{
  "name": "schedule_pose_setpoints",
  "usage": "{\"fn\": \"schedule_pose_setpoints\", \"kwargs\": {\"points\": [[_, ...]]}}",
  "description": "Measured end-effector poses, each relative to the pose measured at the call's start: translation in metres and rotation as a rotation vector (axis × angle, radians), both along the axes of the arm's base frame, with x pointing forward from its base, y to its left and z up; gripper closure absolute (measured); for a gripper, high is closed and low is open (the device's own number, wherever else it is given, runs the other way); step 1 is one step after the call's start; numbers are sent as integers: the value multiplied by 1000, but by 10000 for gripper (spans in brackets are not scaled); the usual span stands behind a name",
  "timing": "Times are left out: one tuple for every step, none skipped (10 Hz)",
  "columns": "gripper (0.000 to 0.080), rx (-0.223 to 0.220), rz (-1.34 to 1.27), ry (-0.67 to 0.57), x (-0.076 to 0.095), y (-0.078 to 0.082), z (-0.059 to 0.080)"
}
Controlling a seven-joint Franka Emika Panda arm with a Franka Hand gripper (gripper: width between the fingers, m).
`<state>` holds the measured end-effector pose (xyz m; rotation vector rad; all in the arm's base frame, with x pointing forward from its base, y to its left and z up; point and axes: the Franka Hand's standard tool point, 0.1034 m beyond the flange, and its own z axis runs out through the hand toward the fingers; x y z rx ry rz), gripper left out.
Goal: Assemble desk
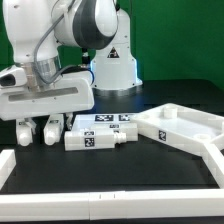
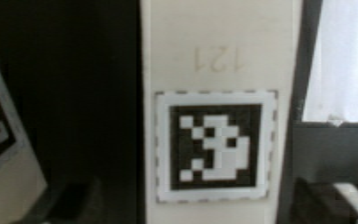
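Exterior view: the Franka arm's white two-finger tool (image 1: 40, 130) hangs low over the black tabletop (image 1: 110, 165) at the scene's nine o'clock, its jaws spread wide and holding nothing. Directly at its three o'clock lies a cluster of short white plastic block legs (image 1: 95, 137), tagged in black and white, side by side and flat on the surface. Further toward three o'clock, apart from the legs, rests the wide white plastic desk slab (image 1: 185, 128) with raised edges. In the wrist view one leg (image 2: 220, 90) runs lengthwise between the dark fingertips (image 2: 348, 200), its square tag (image 2: 215, 148) facing the camera; whether either pad touches it cannot be told. The legs look rigid, light and smooth-sided, so likely to slip in a loose pinch. The sound hold would be across a leg's two long flat faces, near mid-length, squared to the jaws.
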<state>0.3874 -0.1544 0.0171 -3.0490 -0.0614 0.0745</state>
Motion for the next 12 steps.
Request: {"fn": "schedule_pose_setpoints", "kwargs": {"points": [[185,11,15,-2,9,8,12],[158,6,56,-7,21,21,25],[158,-12,143,-15,34,36,36],[151,-18,177,-19,36,43,35],[151,-16,163,-15,34,39,33],[150,-16,162,-15,34,39,33],[150,-17,168,-15,35,41,33],[150,-20,187,-17,38,49,35],[150,-38,228,-33,50,67,45],[150,-38,194,-32,55,87,55],[150,-49,178,-45,63,116,65],[150,-50,207,-51,65,138,66]]}}
